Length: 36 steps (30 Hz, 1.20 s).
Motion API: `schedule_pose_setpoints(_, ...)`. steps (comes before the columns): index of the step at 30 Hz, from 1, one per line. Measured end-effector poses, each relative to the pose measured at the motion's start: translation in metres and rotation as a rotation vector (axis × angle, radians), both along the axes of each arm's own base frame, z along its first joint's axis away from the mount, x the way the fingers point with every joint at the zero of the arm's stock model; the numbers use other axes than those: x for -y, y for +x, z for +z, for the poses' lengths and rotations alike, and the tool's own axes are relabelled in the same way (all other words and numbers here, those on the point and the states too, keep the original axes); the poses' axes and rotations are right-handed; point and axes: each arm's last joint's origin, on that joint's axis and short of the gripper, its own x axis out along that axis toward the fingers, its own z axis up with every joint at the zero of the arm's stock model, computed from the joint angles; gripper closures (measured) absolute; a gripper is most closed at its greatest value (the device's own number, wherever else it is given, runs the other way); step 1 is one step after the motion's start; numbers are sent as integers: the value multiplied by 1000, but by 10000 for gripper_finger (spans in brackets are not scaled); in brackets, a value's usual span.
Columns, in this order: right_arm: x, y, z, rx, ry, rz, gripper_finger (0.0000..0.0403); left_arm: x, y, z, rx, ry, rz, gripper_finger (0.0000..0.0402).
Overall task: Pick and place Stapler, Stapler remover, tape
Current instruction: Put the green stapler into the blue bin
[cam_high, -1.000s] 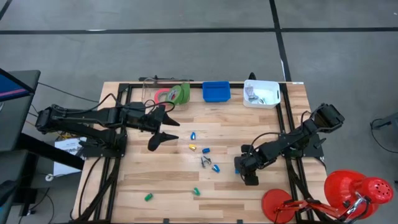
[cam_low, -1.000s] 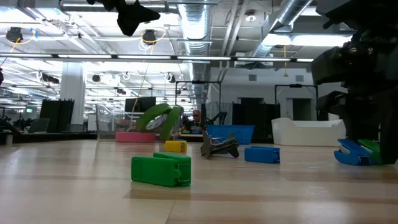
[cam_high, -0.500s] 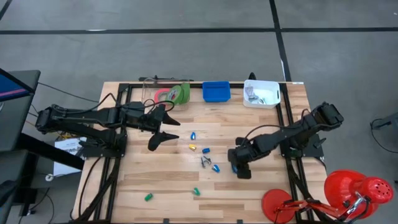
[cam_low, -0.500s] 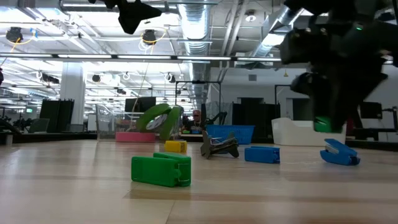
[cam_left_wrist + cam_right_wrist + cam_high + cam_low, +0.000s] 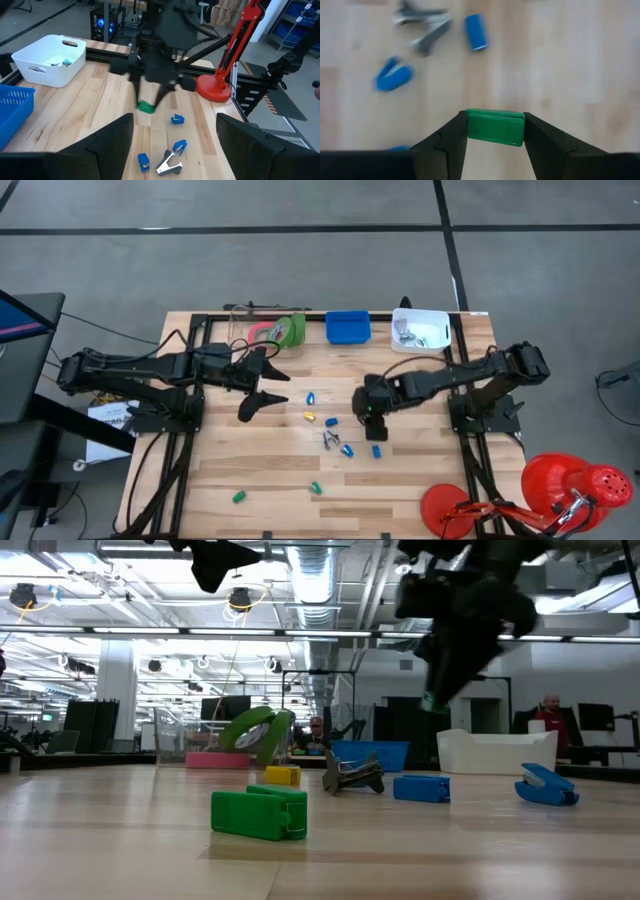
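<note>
Right jaws (image 5: 372, 416) pinch a small green stapler (image 5: 495, 127) across its short sides; the grip looks square and the block sits level between the fingers.

Change over the last second: this arm was low over the tabletop (image 5: 420, 480), well out from the grey staple remover (image 5: 328, 439) on the right arm's side. It has since lifted and swung inward and toward the far edge. It now hangs clear of the wood, near the staple remover on its far-right side. The low view confirms the green block is off the surface. A blue stapler (image 5: 376, 450) lies alone where the jaws came up, just right of the staple remover.

Meaning: pick done for this piece, transport under way. I judge the blue bin, at the far edge beyond the staple remover, to be the likely drop point, as the arm is swinging toward it. Not confirmed.

Left jaws (image 5: 283, 388) are spread wide with nothing between them, hovering well left of the staple remover, waiting.

Left to do:
- The staple remover itself is untouched.
- Loose coloured staplers lie scattered around the staple remover.
- The tape rolls, pink-red (image 5: 262, 332) and green (image 5: 291, 330), lean together at the far edge, far-left of the staple remover.
</note>
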Motion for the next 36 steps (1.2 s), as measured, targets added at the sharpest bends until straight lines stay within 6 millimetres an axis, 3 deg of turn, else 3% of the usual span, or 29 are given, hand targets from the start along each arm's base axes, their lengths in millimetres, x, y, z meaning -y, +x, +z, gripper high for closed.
schedule_pose_setpoints(11, 92, 11, 23, 84, -229, -149, 236, 0, 1, 2, 26, 1, 0, 128)
schedule_pose_setpoints(18, 161, 4, 34, 229, -294, -352, 240, 0, 1, 4, 42, 3, 9, 128)
schedule_pose_setpoints(24, 208, -8, 45, 407, -290, -563, 235, -1, 1, 5, 49, 8, 27, 128)
schedule_pose_setpoints(30, 239, -18, 47, 538, -193, -705, 235, -1, 2, 6, 64, -10, 54, 128)
schedule_pose_setpoints(36, 255, -18, 32, 561, -92, -777, 234, -2, 2, 7, 73, -9, 67, 128)
